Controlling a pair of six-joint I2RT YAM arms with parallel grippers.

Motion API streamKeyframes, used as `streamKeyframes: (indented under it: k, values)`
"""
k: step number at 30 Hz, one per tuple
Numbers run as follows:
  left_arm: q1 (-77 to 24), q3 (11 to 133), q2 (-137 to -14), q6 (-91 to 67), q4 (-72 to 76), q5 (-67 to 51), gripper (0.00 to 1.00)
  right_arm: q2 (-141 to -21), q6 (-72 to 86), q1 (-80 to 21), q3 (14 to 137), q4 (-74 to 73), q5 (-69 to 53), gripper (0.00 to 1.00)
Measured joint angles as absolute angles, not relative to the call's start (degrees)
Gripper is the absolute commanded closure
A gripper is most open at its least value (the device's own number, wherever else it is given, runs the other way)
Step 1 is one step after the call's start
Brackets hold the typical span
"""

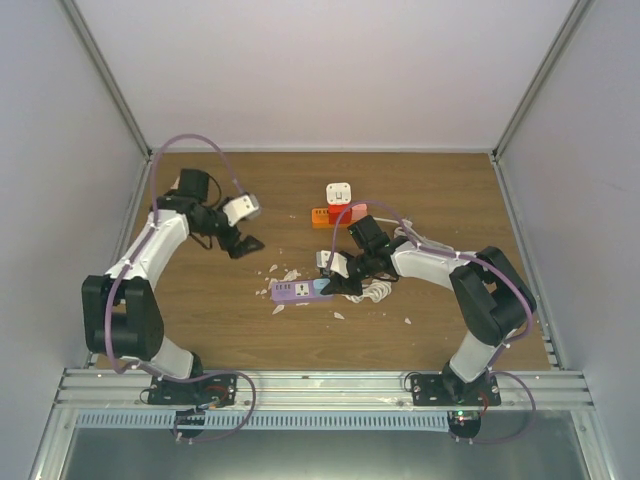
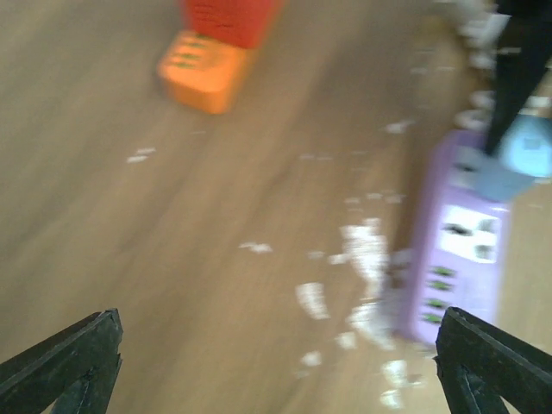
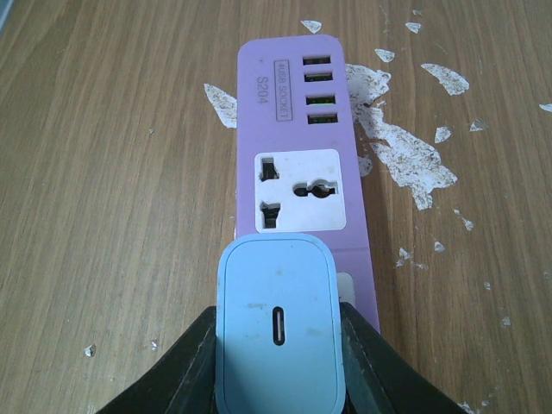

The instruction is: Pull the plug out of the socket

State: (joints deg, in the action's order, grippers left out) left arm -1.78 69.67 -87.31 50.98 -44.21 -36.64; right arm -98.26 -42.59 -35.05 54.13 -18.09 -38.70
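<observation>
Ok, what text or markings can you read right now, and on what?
"S204": on the purple power strip, beside its USB ports.
"4USB SOCKET": boxed label next to that, small, read with some doubt.
Nothing printed shows on the light-blue charger.
Too small or blurred: the orange power strip and the white plug.

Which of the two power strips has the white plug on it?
The short orange strip, the one at the far side: the white plug stands on its red end. The purple strip holds a light-blue block instead.
</observation>
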Motion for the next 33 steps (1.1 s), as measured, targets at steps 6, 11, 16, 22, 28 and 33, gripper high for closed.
streamKeyframes:
  k: [6,11,16,22,28,33]
  values:
    - [-9.15,60.49,-86.17,52.25,-44.36,-44.25,0.07,-98.26,-42.54,-35.05,54.13,-18.06,-38.76,0.75]
    - [-15.40,54.24,-83.33,50.57,-40.49,-46.09,0.09,-98.26,-42.17,-35.05,54.13,-17.98,-38.76,0.54]
    - [-20.78,52.75,-83.07,48.58,-35.46,-46.30,0.11,-98.32,-41.56,-34.74,53.47,-18.79,-35.81,0.41]
    - [-24.32,50.96,-83.77,46.76,-30.33,-46.24,0.15,-98.24,-41.56,-34.57,52.95,-18.70,-35.48,0.40]
    - [-27.33,49.15,-84.38,45.36,-25.85,-45.56,0.22,-98.10,-42.00,-32.40,51.62,-18.26,-36.05,0.41]
    - [-29.91,48.88,-86.30,44.18,-22.22,-43.20,0.27,-98.10,-42.26,-30.22,51.37,-18.65,-36.27,0.43]
